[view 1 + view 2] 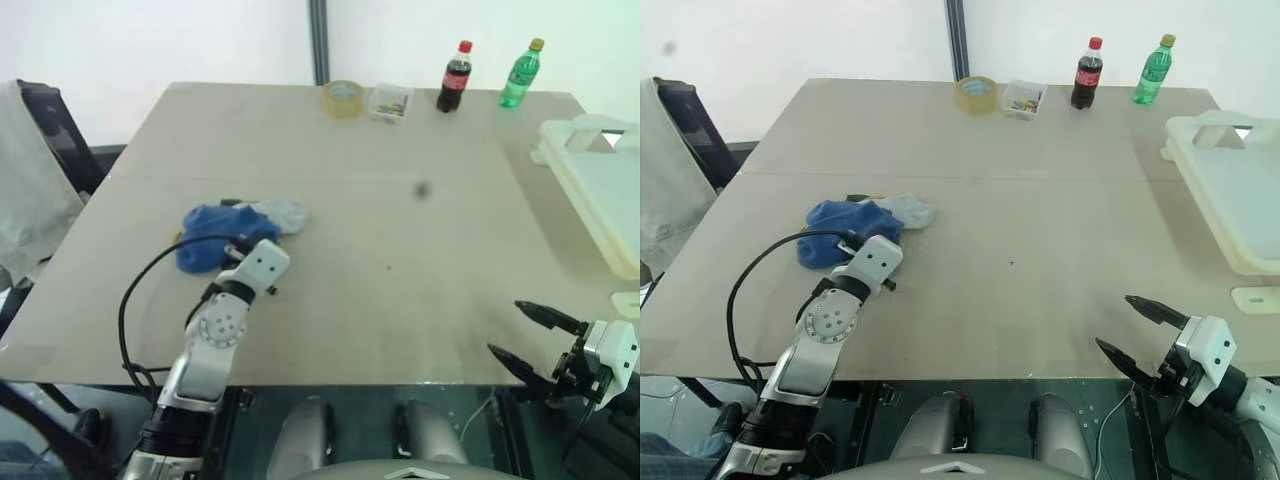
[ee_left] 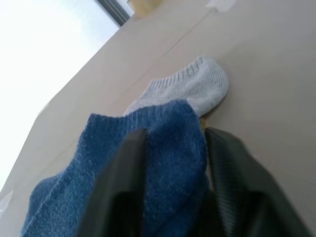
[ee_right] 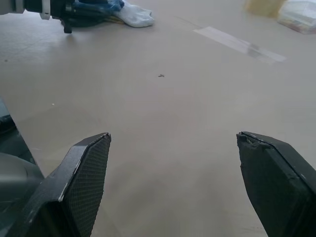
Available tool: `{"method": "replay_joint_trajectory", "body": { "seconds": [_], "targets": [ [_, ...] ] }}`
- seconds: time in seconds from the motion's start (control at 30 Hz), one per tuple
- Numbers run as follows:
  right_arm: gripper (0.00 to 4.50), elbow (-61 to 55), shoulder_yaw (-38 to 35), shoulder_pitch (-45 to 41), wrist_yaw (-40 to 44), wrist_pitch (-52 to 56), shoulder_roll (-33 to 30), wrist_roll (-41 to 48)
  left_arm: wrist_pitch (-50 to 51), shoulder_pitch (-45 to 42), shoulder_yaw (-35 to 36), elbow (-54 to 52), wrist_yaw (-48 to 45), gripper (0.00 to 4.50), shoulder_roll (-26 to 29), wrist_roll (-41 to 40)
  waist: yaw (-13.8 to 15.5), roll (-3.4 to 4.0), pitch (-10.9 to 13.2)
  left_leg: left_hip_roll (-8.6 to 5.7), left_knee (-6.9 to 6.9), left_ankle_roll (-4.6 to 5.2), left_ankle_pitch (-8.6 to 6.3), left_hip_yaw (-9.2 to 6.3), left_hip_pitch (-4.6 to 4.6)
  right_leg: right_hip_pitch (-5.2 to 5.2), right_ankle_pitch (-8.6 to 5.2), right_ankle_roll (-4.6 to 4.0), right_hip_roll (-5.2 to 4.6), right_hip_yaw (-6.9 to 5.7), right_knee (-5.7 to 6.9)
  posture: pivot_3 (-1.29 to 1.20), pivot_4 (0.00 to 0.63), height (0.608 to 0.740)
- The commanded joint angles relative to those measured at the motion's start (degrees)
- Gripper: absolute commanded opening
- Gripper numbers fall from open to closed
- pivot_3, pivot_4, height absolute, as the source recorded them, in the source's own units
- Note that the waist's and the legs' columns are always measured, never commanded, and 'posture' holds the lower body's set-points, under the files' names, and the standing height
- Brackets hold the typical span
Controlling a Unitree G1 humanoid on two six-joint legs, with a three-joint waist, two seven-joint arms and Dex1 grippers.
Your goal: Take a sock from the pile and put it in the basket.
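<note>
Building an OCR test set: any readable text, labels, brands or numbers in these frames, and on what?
None can be read.
Dark cola bottle with red cap and red label: label too small and blurred to read.
Green plastic bottle with yellow cap: label unreadable.
Yellowish roll of tape and small clear box of coloured bits: no legible print.
Large pale white plastic basket: no markings visible.

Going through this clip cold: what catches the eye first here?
The left pincer is closed on the blue sock at the pile on the table's left half. The big white basket waits at the right edge, and the right pincer hangs open at the near right.
</note>
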Motion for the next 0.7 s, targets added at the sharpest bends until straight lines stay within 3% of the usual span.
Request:
{"method": "replay_joint_trajectory", "body": {
  "seconds": [0.03, 0.37, 0.5, 0.7],
  "targets": [
    [4.2, -0.64, -0.07, 0.11, -0.39, -1.34, 0.27, 0.05, -1.25, -0.32, -0.45, -0.46, 0.4, 0.07, 0.11, 0.7, 0.11, 0.04, -0.02, 0.0, 0.0, 0.0, 0.0, 0.0, 0.0, 0.01, 0.0, 0.0, -0.01, 0.0, 0.0, 0.0, 0.15, 0.74],
    [4.2, -0.72, 0.52, 0.09, -0.8, -1.48, 0.72, -0.4, -1.72, -0.06, 0.3, -2.06, -0.93, 0.07, -1.13, -1.89, 0.09, 0.03, -0.01, -0.01, 0.0, 0.0, 0.0, 0.0, -0.01, 0.0, 0.0, 0.0, -0.02, -0.01, 0.0, 0.0, 0.15, 0.74],
    [4.2, -0.7, 0.57, 0.11, -0.93, -1.53, 0.71, -0.46, 10.5, 1.8, 1.21, -11.35, -6.89, 0.07, -4.76, -9.13, -0.05, -0.01, 0.01, -0.01, 0.0, 0.0, 0.0, 0.0, -0.02, -0.01, 0.0, 0.0, -0.04, -0.01, 0.0, 0.0, 0.15, 0.74],
    [4.2, -0.63, 0.88, -0.08, -1.14, -1.59, 0.56, -0.55, 20.76, 2.0, -0.12, -20.06, -13.01, 0.07, -4.66, -14.33, -0.05, 0.01, 0.0, -0.01, 0.0, 0.0, 0.0, -0.03, -0.03, -0.02, -0.01, 0.01, 0.01, -0.03, 0.01, 0.0, 0.15, 0.74]
  ]
}}
